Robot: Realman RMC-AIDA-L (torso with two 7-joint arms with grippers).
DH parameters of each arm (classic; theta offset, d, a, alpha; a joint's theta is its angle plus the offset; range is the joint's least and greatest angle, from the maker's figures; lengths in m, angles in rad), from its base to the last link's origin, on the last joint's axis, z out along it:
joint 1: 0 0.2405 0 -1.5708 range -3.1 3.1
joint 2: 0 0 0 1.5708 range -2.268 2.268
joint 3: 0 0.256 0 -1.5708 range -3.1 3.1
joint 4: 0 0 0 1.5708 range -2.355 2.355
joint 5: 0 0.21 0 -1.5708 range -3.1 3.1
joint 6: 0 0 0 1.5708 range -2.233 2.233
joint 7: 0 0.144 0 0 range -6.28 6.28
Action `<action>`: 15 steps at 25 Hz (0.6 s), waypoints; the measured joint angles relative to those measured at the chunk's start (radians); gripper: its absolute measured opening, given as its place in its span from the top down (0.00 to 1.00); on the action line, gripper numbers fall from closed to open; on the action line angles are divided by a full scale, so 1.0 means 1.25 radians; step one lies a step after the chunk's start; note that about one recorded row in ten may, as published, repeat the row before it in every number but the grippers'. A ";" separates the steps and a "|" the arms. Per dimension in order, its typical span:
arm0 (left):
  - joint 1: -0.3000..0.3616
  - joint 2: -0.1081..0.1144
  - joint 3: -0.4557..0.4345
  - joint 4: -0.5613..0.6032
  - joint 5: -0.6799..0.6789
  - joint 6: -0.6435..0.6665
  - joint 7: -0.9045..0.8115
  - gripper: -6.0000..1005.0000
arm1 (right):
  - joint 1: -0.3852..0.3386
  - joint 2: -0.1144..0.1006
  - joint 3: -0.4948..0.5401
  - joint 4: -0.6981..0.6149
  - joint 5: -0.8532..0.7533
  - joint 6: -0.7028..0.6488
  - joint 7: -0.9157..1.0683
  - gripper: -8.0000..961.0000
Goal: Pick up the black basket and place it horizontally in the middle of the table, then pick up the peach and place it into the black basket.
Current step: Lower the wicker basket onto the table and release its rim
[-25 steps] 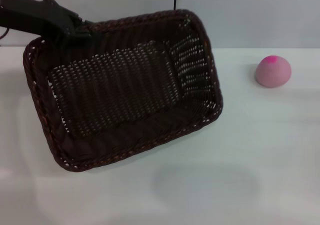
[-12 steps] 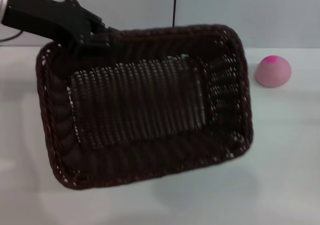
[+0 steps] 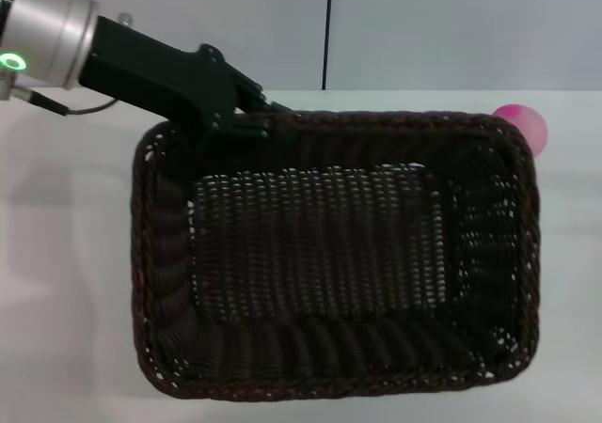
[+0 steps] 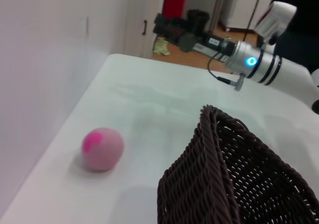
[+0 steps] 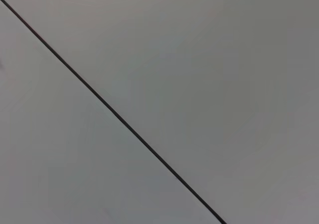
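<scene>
My left gripper point(image 3: 254, 117) is shut on the far rim of the black basket point(image 3: 329, 254), near its left corner. The basket hangs over the white table point(image 3: 66, 254), long side running left to right, open side up. The peach point(image 3: 529, 122) sits at the far right, mostly hidden behind the basket's far right corner. In the left wrist view the peach point(image 4: 102, 149) lies on the table beside the basket's end wall point(image 4: 219, 184). My right arm point(image 4: 259, 64) is parked off the table's right end, its gripper point(image 4: 174, 27) pointing away.
A grey wall with a dark vertical seam point(image 3: 326, 28) stands behind the table. The table's far edge point(image 3: 423, 90) runs along it. The right wrist view shows only this wall.
The left arm has carried the basket to the right and toward the table's middle, turning it from slanted to level across. The basket now covers most of the peach.
</scene>
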 joint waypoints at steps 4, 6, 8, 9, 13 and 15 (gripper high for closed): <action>-0.009 -0.007 0.001 -0.023 0.001 -0.015 0.019 0.81 | 0.000 0.000 0.000 0.000 0.000 0.000 0.000 0.51; -0.016 -0.009 0.005 -0.039 0.002 -0.026 0.031 0.81 | 0.000 0.000 -0.001 0.000 0.000 0.001 0.000 0.51; -0.022 -0.009 0.010 -0.061 0.003 -0.040 0.045 0.81 | 0.000 0.000 -0.001 0.000 -0.001 0.001 0.000 0.51; -0.024 -0.010 0.012 -0.070 0.004 -0.045 0.051 0.81 | -0.001 0.000 -0.001 0.000 -0.002 0.001 0.000 0.51; -0.028 -0.012 0.028 -0.098 0.005 -0.081 0.066 0.81 | -0.002 0.000 -0.001 0.000 -0.002 0.002 0.000 0.51; -0.028 -0.015 0.030 -0.111 0.006 -0.103 0.070 0.81 | -0.003 0.000 0.000 0.000 -0.002 0.002 0.000 0.51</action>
